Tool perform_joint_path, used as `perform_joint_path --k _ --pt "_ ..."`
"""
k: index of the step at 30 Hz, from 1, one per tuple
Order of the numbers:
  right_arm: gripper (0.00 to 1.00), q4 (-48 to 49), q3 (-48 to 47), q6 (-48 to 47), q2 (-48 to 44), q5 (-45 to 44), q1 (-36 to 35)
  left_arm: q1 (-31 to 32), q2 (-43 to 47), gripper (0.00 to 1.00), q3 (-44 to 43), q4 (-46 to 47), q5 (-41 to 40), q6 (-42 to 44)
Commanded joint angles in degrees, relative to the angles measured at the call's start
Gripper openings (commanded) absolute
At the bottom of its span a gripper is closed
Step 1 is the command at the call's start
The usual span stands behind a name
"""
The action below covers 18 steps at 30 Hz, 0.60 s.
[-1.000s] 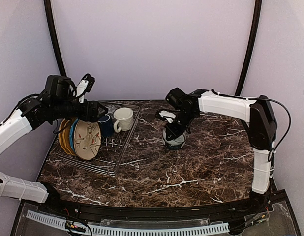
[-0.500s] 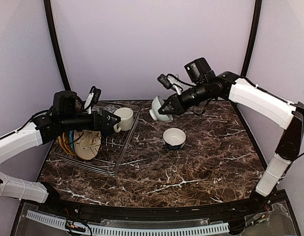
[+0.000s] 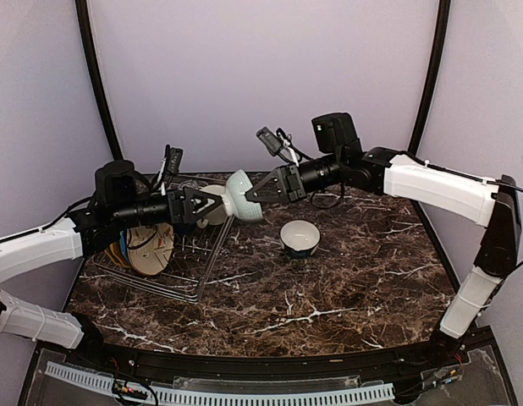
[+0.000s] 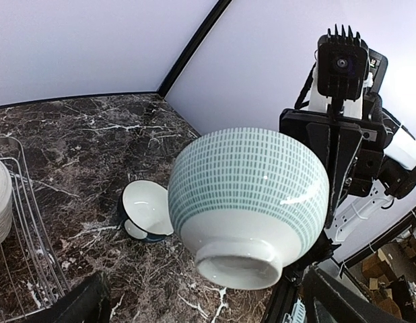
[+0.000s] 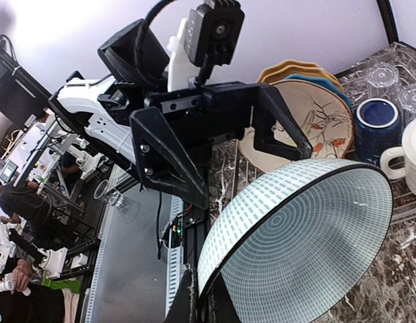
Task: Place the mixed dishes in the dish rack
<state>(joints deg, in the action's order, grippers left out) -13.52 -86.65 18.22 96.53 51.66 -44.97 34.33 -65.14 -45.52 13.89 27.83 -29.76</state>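
My right gripper [image 3: 260, 191] is shut on the rim of the pale green bowl [image 3: 243, 196] and holds it tilted in the air over the dish rack's [image 3: 190, 279] right edge. In the right wrist view the fingers [image 5: 202, 306] pinch the bowl's rim [image 5: 309, 249]. My left gripper [image 3: 216, 204] is open and empty, its jaws facing the bowl's foot from close by. In the left wrist view the bowl [image 4: 248, 195] fills the middle. The plates [image 3: 147, 238] stand in the rack. The navy mug [image 5: 376, 118], cream mug [image 5: 406, 158] and glass tumbler [image 5: 383, 74] are in the rack.
A second bowl [image 3: 300, 238], dark outside and white inside, stands on the marble table right of the rack; it also shows in the left wrist view [image 4: 146, 210]. The rack's wire edge [image 4: 29, 222] is at that view's left.
My right gripper lifted the green bowl off the other bowl on the table and carried it left to the rack's edge. My left gripper reached right towards it.
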Motion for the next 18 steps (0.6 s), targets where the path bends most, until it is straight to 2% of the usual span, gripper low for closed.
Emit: perform_joint_path --k 1,8,10,18 --pt "0.00 13.11 1.22 5.41 0.28 6.23 -0.56 1.26 -0.61 0.99 1.35 3.10 1.84 1.74" --pt "0.00 18.88 2.69 9.16 1.41 9.05 -0.90 2.58 -1.61 0.99 1.30 4.64 3.28 2.87" --pt "0.00 19.57 2.93 9.62 1.60 9.52 -1.07 2.54 -1.72 0.96 1.38 4.98 3.18 2.94" --pt "0.00 20.54 3.50 10.17 2.08 10.39 -1.17 2.59 -1.93 0.72 1.48 6.04 4.30 3.21"
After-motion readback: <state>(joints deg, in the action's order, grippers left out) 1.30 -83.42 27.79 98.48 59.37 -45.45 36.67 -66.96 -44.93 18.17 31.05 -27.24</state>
